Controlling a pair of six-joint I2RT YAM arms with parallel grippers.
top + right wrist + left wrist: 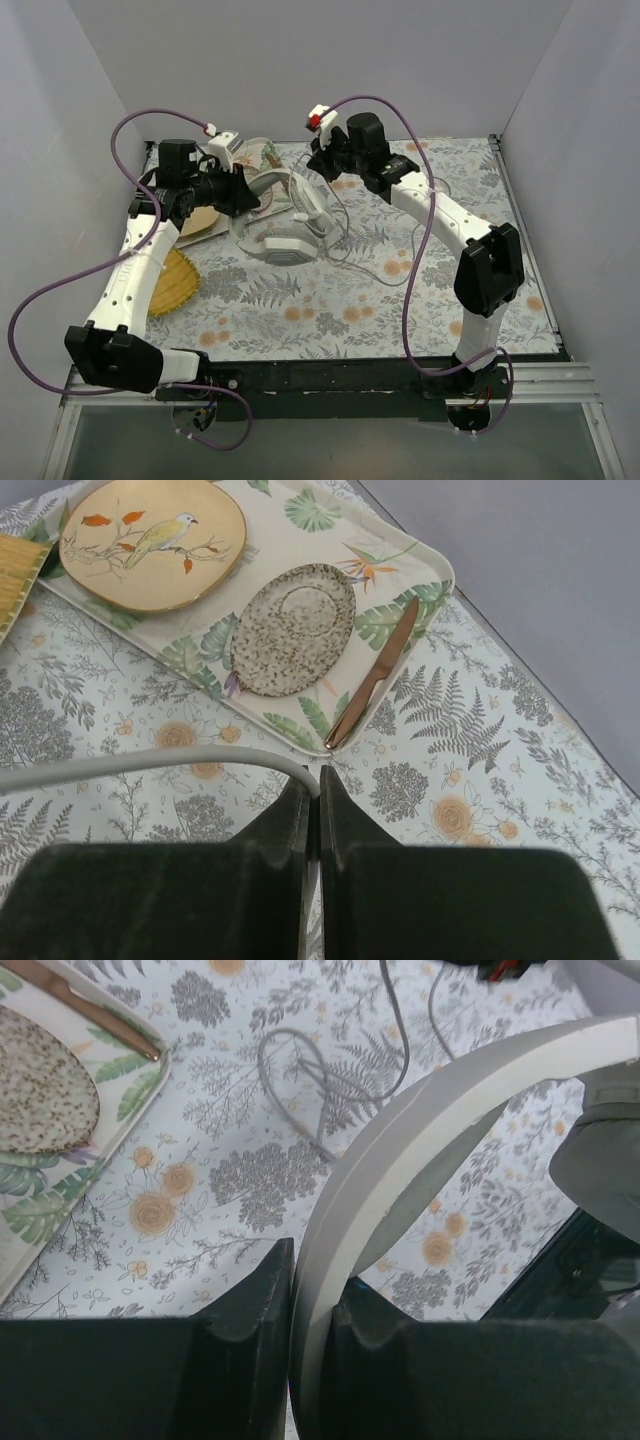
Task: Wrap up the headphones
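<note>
The light grey headphones (283,228) hang in the air above the back left of the floral tabletop, earcups toward the front. My left gripper (248,192) is shut on their headband (420,1130), which runs between the two black fingers in the left wrist view. My right gripper (322,158) is raised behind the headphones and shut on the thin grey cable (150,761), which arcs left from the fingertips (300,792). Loose cable (375,258) loops on the table to the right of the headphones, and it also shows in the left wrist view (300,1080).
A leaf-print tray (425,565) at the back left holds a speckled plate (293,628), a bird plate (152,542) and a copper knife (378,673). A yellow woven mat (172,280) lies under my left arm. Grey walls close in on three sides.
</note>
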